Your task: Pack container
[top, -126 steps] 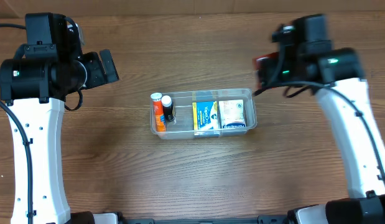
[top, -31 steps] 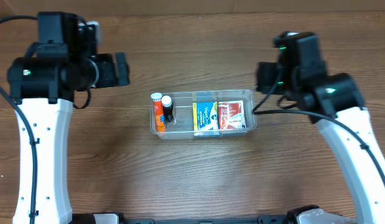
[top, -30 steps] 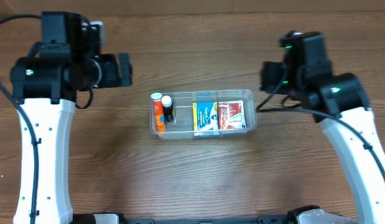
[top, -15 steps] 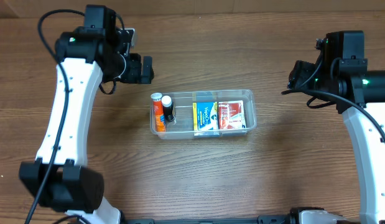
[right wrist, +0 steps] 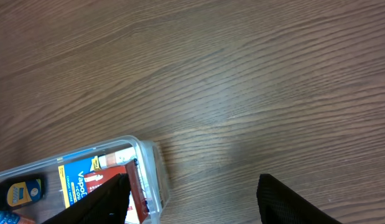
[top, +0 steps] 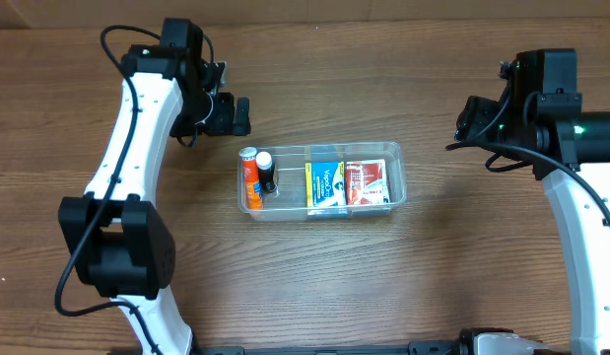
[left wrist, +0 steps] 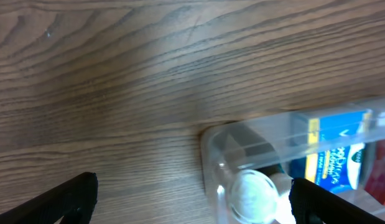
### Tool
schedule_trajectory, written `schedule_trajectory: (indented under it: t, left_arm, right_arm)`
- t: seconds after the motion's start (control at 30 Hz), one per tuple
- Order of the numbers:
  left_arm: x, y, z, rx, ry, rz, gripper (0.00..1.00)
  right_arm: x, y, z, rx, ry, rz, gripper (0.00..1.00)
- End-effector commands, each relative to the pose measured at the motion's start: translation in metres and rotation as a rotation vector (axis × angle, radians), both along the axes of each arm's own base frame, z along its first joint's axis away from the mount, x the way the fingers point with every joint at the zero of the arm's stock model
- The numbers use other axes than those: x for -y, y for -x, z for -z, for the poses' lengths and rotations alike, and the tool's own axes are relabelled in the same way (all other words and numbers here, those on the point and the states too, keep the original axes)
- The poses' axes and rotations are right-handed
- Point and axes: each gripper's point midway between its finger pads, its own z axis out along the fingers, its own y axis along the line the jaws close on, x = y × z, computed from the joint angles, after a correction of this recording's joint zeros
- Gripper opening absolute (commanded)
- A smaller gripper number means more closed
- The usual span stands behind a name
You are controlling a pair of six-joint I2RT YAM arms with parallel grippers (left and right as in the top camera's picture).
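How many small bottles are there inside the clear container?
2. Both stand at the left end of the container: the orange bottle against the end wall, and the dark bottle right beside it. The walls are see-through, so probably none is hidden.

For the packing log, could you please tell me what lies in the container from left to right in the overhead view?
Inside the container: orange tube → dark bottle with white cap → blue-and-yellow box → red-and-white box.
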Motion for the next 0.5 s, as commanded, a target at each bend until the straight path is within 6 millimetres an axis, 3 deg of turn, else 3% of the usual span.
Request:
schedule_trajectory:
  t: [0.0,0.47]
  left_arm:
    - [-0.002,-0.001,0.014,-0.029,-0.026,0.008,1.00]
    - [-0.009,0.022,0.020,-0.131,-0.062,-0.001,1.00]
  right_arm:
    - [0.000,-0.002,-0.005,0.017,-0.006,0.001,0.67]
    - [0.000,-0.002,-0.006,0.018,-0.005,0.001,0.68]
